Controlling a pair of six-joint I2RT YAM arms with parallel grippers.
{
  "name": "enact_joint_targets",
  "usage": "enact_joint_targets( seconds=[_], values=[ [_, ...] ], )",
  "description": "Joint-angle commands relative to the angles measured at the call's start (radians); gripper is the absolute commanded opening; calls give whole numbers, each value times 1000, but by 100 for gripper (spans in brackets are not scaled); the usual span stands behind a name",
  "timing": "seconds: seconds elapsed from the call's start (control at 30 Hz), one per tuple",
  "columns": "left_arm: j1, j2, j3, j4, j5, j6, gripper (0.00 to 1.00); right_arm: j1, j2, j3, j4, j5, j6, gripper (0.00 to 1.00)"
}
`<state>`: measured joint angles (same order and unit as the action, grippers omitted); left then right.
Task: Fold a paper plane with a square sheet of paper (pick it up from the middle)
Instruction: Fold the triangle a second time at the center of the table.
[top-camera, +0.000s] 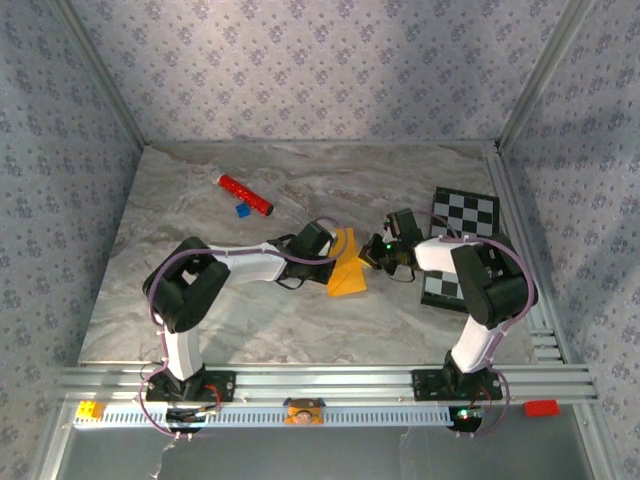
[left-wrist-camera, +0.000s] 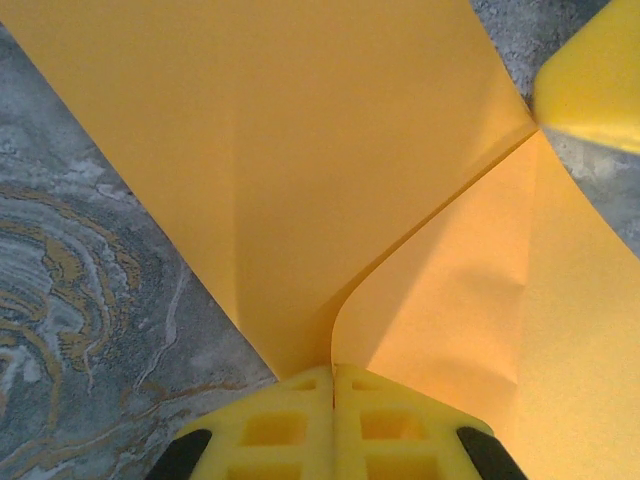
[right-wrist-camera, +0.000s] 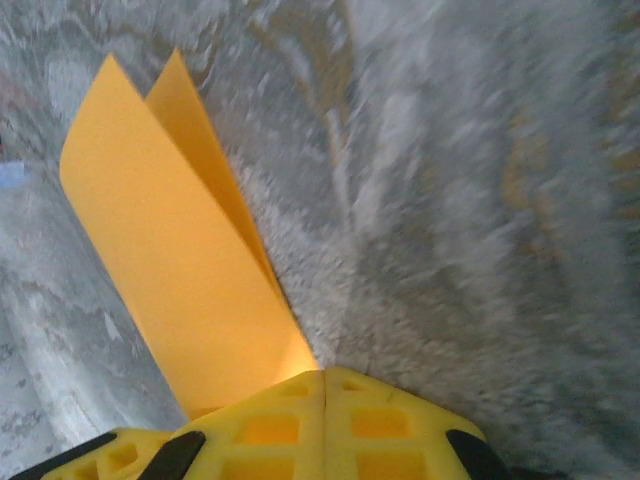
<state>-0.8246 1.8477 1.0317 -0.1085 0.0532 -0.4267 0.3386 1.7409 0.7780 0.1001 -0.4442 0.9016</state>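
Both my claws are closed, and each is pinched onto the square sheet of paper (top-camera: 348, 272). It is held between them over the middle of the marble table (top-camera: 200, 200), bent into a fold rather than lying flat.

My left claw (left-wrist-camera: 333, 385) has its jaws pressed together on the paper right at the fingertips. From there the sheet fans out ahead of me in two panels, one sweeping up and left, the other to the right. The crease where they meet runs ahead and rightward to a yellow finger (left-wrist-camera: 590, 85) in the far corner, which I judge to be my other claw's.

My right claw (right-wrist-camera: 325, 385) is likewise clamped, with the doubled paper rising ahead and to its left. The table behind it is blurred, so I can't tell how the far edges line up.

The next move turns on that crease. Its long axis lies along the line from one claw to the other, with a claw at each end, facing across the sheet. From above, the paper spreads to both sides of that line, and I can't tell whether its low edge touches the table. Neither arm is nearer, since both are on it. To sharpen the fold I'd bring both ends down level, or the crease may skew.
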Motion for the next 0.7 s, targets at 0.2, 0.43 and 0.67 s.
enact_joint_targets(
  seconds=[0.2, 0.43, 0.67],
  values=[
    [2, 44, -33, -132, -11, 25, 1, 0, -99, -10, 8, -50, -109, 0],
    [2, 47, -28, -131, -8, 23, 1, 77, -37, 16, 37, -171, -110, 1],
    [2, 52, -18, -146, -5, 34, 1, 115, 3, 22, 9, -143, -116, 0]
  ],
)
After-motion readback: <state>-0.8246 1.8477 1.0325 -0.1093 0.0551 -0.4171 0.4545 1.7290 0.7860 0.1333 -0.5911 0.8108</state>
